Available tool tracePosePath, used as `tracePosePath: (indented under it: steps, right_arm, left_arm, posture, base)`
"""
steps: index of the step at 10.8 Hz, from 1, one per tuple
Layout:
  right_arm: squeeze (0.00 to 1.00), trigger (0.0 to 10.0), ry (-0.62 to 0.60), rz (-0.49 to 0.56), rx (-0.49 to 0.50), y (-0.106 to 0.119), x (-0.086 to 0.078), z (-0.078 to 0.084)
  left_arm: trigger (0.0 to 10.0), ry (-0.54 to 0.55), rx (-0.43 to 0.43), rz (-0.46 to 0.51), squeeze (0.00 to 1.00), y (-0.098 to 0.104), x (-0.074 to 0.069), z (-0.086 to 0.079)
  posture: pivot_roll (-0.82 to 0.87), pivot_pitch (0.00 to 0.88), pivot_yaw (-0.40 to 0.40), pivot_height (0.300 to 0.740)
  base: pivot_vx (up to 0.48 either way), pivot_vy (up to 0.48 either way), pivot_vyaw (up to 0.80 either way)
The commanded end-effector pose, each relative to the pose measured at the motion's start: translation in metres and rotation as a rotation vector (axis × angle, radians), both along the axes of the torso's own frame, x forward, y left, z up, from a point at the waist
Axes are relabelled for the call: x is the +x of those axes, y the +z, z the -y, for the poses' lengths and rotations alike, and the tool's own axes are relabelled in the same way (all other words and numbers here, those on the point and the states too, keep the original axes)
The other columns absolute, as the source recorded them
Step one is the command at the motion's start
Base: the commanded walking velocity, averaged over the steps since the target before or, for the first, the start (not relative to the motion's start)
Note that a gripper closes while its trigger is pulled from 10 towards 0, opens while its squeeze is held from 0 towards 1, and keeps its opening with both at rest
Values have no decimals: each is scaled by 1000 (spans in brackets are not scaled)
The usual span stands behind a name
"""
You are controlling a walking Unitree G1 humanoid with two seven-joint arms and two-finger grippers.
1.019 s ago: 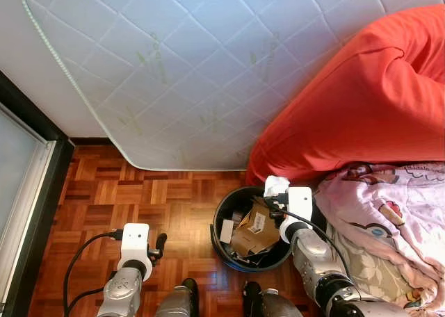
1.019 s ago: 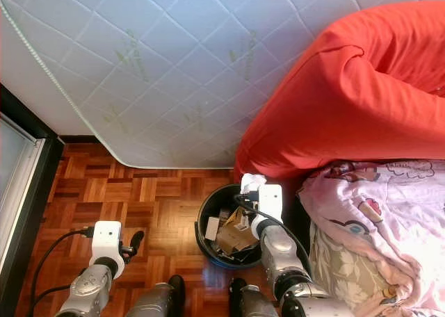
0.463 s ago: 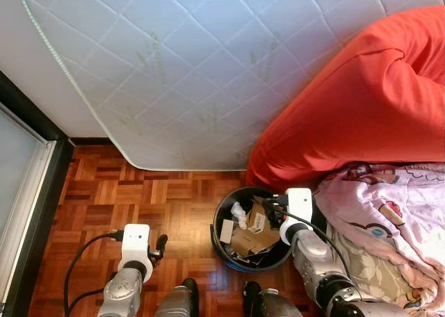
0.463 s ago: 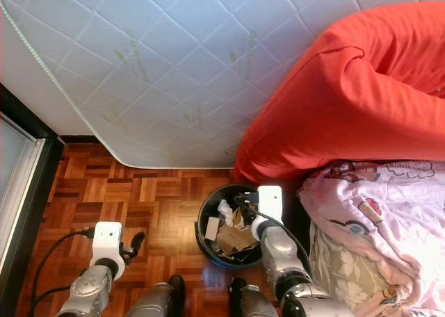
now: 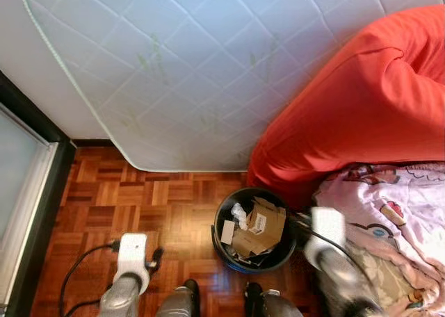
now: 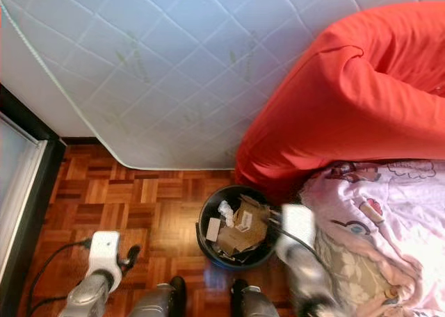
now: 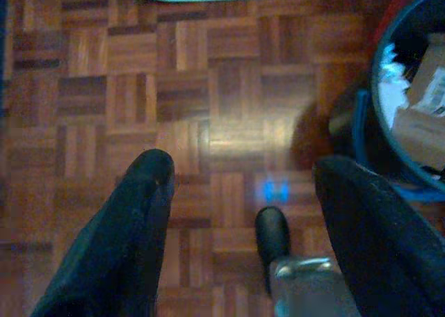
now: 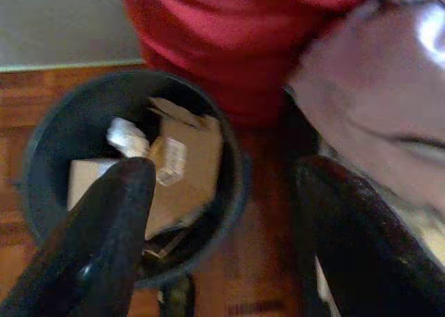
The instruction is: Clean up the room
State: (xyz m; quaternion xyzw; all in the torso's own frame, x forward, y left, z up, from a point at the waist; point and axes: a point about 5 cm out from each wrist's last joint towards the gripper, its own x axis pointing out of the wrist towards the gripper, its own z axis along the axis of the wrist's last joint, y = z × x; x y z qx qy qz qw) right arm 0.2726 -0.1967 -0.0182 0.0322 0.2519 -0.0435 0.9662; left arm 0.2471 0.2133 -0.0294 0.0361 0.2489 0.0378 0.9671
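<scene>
Head camera, looking down: a round black plastic waste bin (image 5: 254,228) stands on the reddish-brown wooden parquet floor (image 5: 149,206), just beside the lower edge of a large red fabric beanbag (image 5: 361,101). Inside the bin lie a folded brown cardboard box (image 5: 261,226), a crumpled white tissue (image 5: 239,213) near its left rim, and a small white card (image 5: 227,231). Behind the bin, a white quilted mattress (image 5: 181,67) leans upright, its rounded corner meeting the floor. A pink patterned blanket (image 5: 389,220) is heaped beside the bin on the robot's right. The blurred right gripper (image 5: 327,226) sits between bin and blanket; the left gripper (image 5: 154,256) hangs low over the floor, near a black door frame (image 5: 35,185) at the left edge. Left wrist view: the left gripper's two black fingers (image 7: 135,226) are spread apart and empty above the parquet, with the bin's rim at one side. Right wrist view: the right gripper's fingers (image 8: 115,213) are spread wide, holding nothing, with the bin and its tissue beyond them. Judging by this, the tissue is already binned, so that piece of tidying looks done. The blanket heap appears still untidied and crowds the right arm, and the beanbag stands just behind the bin.
</scene>
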Motion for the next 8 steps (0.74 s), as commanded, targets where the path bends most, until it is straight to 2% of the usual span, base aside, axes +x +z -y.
tracePosePath:
  steps: [1,4,5,8]
  right_arm:
    - [0,10000,-43,-57,13,-15,-19,7]
    - [0,10000,-116,-157,16,-33,-47,17]
    - [0,10000,-135,-162,13,-35,-50,20]
    - [0,10000,-154,-157,6,-30,-43,25]
  left_arm:
    - [10000,26,13,-83,0,-13,-17,-6]
    - [10000,24,13,-140,0,-18,-21,-6]
    - [10000,38,7,-157,0,-20,-23,-5]
    - [10000,28,-7,-211,0,-26,-27,2]
  posture:
    - [171,212,1,740]
    - [144,159,-5,740]
    - [142,135,-9,740]
    - [120,96,-23,740]
  base:
    - [0,0,0]
    - [0,0,0]
    - [0,0,0]
    - [0,0,0]
